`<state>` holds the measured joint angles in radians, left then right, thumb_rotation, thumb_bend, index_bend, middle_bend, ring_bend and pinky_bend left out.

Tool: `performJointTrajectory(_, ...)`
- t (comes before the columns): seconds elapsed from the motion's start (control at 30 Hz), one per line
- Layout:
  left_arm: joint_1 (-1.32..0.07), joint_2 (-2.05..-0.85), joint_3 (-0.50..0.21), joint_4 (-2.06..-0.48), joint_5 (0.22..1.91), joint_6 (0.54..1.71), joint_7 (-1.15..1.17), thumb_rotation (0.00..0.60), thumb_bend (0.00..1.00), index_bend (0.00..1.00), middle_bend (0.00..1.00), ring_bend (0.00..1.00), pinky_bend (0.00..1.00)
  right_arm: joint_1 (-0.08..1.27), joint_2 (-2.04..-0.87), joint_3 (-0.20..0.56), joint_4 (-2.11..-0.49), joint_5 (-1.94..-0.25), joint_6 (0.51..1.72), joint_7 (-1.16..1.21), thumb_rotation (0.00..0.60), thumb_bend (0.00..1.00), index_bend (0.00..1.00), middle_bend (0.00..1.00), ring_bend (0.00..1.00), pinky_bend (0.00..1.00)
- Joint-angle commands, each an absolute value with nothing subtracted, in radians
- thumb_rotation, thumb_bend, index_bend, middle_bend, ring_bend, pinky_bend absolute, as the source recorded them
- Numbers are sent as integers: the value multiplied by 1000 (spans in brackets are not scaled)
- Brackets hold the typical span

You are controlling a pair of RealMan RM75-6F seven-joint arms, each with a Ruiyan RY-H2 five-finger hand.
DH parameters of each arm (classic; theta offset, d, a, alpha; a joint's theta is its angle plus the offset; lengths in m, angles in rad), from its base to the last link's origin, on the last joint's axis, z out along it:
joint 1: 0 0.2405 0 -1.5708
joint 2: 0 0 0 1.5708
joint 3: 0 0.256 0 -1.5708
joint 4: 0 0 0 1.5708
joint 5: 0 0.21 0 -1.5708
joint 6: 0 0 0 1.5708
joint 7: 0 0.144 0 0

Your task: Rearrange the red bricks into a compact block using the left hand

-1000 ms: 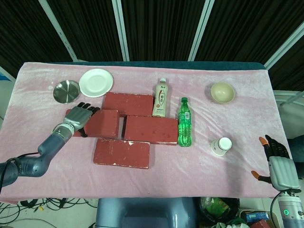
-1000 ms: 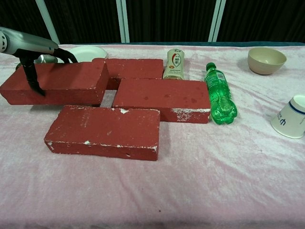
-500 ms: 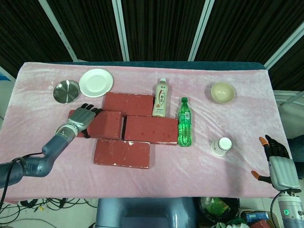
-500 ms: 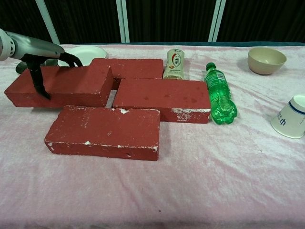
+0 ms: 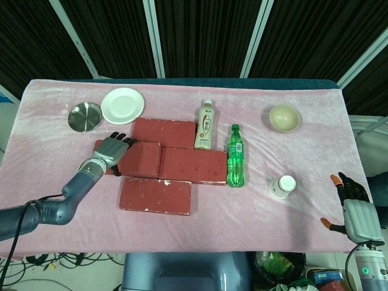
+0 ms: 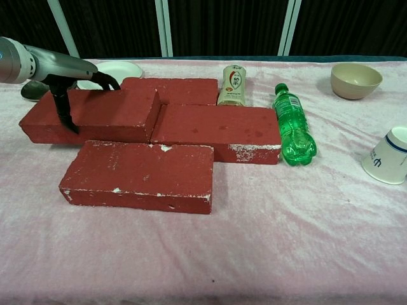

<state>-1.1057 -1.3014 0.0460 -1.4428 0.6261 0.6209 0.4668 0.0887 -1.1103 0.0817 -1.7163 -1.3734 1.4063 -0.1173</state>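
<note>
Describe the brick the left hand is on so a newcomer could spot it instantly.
On the pink tablecloth, four red bricks cluster left of centre, beside the green bottle. The one meant is the left brick of the middle row, butted against the middle-right brick. It alone has the left hand gripping its outer end, thumb on the near side and fingers over the far side.

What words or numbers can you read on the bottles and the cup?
Cream milk-tea bottle with the white cap: red characters on its label, too small to read.
Green plastic soda bottle: label printing too blurred to read.
White paper cup standing upside down: a dark blue logo mark, no readable words.
Red bricks: no writing.
</note>
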Motion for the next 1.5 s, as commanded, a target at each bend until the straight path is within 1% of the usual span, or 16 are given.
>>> performJointTrajectory(0.03, -1117, -1310, 53, -1443, 610, 622, 480, 600, 181, 207, 227, 0, 0, 89, -1110, 81, -1717, -1373, 1405, -117, 600, 42, 0, 0, 0, 78)
performJointTrajectory(0.23, -1134, -1329, 62, -1436, 569, 625, 499, 600, 181, 203, 226, 0, 0, 89, -1108, 81, -1718, -1374, 1404, -115, 600, 42, 0, 0, 0, 78)
performJointTrajectory(0.33, -1143, -1336, 72, -1431, 551, 632, 514, 600, 175, 171, 215, 0, 0, 89, -1108, 81, -1718, -1373, 1404, -114, 600, 42, 0, 0, 0, 78)
performJointTrajectory(0.4, -1150, -1341, 80, -1433, 531, 640, 526, 600, 156, 142, 203, 0, 0, 89, -1108, 81, -1718, -1373, 1403, -115, 600, 42, 0, 0, 0, 78)
performJointTrajectory(0.67, -1173, -1343, 109, -1450, 472, 672, 570, 600, 29, 36, 120, 0, 0, 90, -1108, 80, -1719, -1372, 1402, -115, 600, 42, 0, 0, 0, 78)
performJointTrajectory(0.77, -1180, -1341, 118, -1459, 447, 684, 584, 600, 0, 8, 96, 0, 0, 90, -1108, 81, -1719, -1372, 1402, -115, 600, 42, 0, 0, 0, 78)
performJointTrajectory(1.03, -1184, -1343, 113, -1475, 428, 709, 589, 600, 0, 0, 38, 0, 0, 91, -1108, 81, -1721, -1369, 1402, -118, 600, 42, 0, 0, 0, 78)
performJointTrajectory(1.33, -1168, -1352, 94, -1485, 477, 741, 574, 600, 0, 0, 31, 0, 0, 91, -1108, 82, -1721, -1367, 1401, -115, 600, 42, 0, 0, 0, 78)
performJointTrajectory(1.4, -1162, -1337, 84, -1505, 493, 753, 563, 600, 0, 0, 31, 0, 0, 91, -1107, 82, -1721, -1366, 1400, -115, 600, 41, 0, 0, 0, 78)
performJointTrajectory(1.5, -1147, -1281, 71, -1574, 539, 798, 552, 600, 0, 0, 31, 0, 0, 92, -1107, 82, -1721, -1364, 1398, -113, 600, 42, 0, 0, 0, 78)
